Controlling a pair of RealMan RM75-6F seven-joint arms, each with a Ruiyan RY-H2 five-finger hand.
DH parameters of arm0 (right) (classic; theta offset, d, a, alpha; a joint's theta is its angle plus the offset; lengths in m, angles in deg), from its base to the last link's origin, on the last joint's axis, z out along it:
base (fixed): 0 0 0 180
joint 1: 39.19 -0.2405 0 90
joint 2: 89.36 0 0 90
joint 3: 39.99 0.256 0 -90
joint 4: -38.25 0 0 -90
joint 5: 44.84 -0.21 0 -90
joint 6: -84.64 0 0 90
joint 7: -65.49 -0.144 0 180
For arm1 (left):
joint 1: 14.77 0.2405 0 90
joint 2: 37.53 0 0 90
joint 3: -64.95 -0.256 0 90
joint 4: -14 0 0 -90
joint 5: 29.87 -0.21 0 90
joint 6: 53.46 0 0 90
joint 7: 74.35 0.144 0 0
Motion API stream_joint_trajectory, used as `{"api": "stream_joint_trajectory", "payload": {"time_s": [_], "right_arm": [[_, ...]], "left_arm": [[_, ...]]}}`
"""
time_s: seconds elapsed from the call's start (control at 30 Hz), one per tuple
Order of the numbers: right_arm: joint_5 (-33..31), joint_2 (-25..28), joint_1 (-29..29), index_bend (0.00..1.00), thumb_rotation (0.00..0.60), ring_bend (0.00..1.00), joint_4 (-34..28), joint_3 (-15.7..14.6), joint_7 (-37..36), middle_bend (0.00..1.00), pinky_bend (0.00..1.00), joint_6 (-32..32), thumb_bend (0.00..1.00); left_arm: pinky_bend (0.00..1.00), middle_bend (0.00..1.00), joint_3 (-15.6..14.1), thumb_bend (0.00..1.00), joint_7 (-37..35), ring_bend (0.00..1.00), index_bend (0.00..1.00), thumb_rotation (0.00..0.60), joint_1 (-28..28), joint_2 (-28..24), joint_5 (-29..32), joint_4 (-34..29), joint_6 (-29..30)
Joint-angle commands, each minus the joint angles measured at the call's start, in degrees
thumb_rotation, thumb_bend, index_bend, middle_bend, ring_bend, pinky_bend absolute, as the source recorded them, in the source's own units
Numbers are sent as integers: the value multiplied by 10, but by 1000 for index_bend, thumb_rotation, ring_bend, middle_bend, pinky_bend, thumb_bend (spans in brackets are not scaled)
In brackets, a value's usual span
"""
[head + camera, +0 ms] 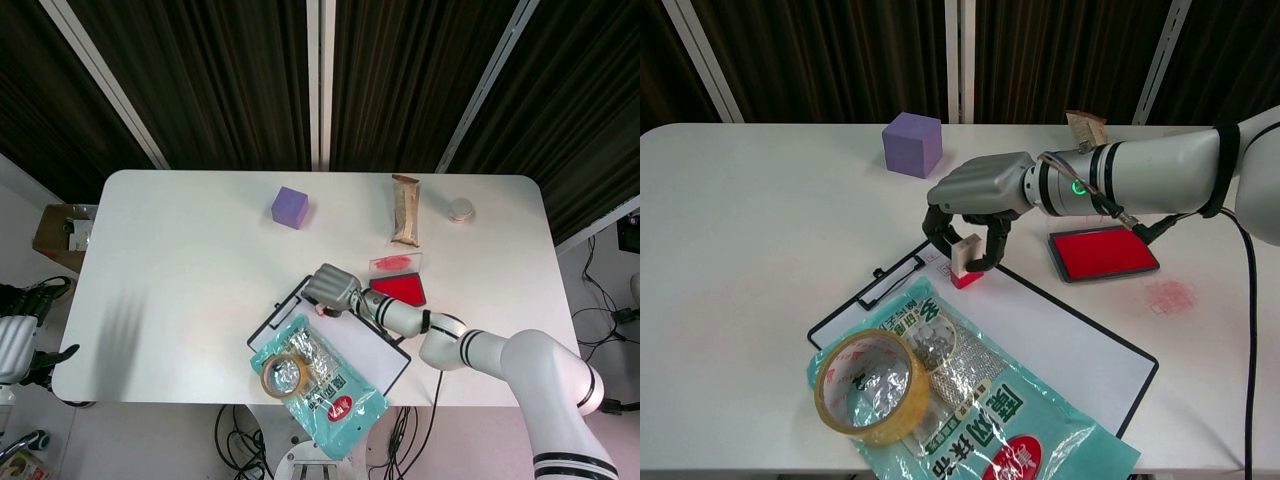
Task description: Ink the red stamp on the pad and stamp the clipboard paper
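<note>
The red stamp [963, 263], pale body over a red base, stands upright on the top corner of the clipboard paper [1060, 340]. My right hand [978, 203] arches over the stamp and pinches it between thumb and fingers. In the head view this hand [331, 288] hides nearly all of the stamp. The open red ink pad [1102, 250] lies just right of the hand, also seen as the ink pad [400, 288] beside the clipboard [375, 352]. My left hand [45, 358] hangs off the table's left edge with fingers apart, holding nothing.
A green bag of dish cloths with a tape roll [872, 384] on it covers the clipboard's lower half. A purple cube [913, 143] sits at the back, with a brown packet [405, 210] and a small round disc [460, 209] further right. A red smudge [1168, 296] marks the table.
</note>
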Motion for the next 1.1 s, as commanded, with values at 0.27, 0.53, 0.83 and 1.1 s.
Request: {"api": "stream_joint_trajectory", "payload": {"time_s": [0.27,0.53,0.83,1.1], "right_arm": [[5,94,29,1000,600,891,-108,20,-1,858,1000,-86,477],[0,186,94,1000,600,891,-197,-17,34,858,1000,-132,477],[-20,245,184,1000,600,891,-219,-82,61,858,1000,-149,477],[-26,232,217,1000,600,891,-187,-99,45,858,1000,-129,481]], "left_arm": [[245,164,-1,0,16,133,151,600,-3,-3,-6,-18,2],[245,163,-2,0,30,133,152,600,-2,-5,-11,-34,7],[245,163,-6,0,37,133,152,600,-3,1,-16,-36,5],[245,163,-9,0,45,133,152,600,-5,3,-19,-41,3]]}}
